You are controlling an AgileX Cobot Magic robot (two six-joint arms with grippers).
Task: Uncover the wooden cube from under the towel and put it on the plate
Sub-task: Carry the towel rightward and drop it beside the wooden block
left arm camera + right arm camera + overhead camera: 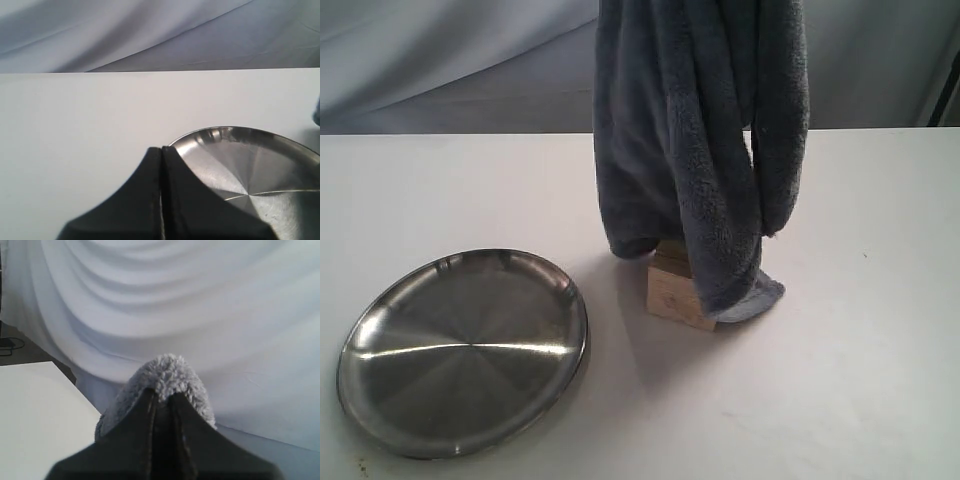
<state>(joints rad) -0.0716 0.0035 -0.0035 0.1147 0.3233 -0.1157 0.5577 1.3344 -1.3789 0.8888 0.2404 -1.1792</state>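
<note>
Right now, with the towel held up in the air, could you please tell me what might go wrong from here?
1. The lower end of the towel hangs against the wooden cube, covering part of it; swinging it aside could drag or tip the cube.
2. The right jaws seem to pinch only a small fold of towel, so it might slip and drop onto the cube.

Our exterior cam sits close, a bit above the table [880, 380], facing the draped backdrop [440, 60]. The left wrist cam hangs low over the table, also facing the backdrop, and both see the plate [460, 350]. The right wrist cam's up high, with the towel [700, 150] right in its face.
</note>
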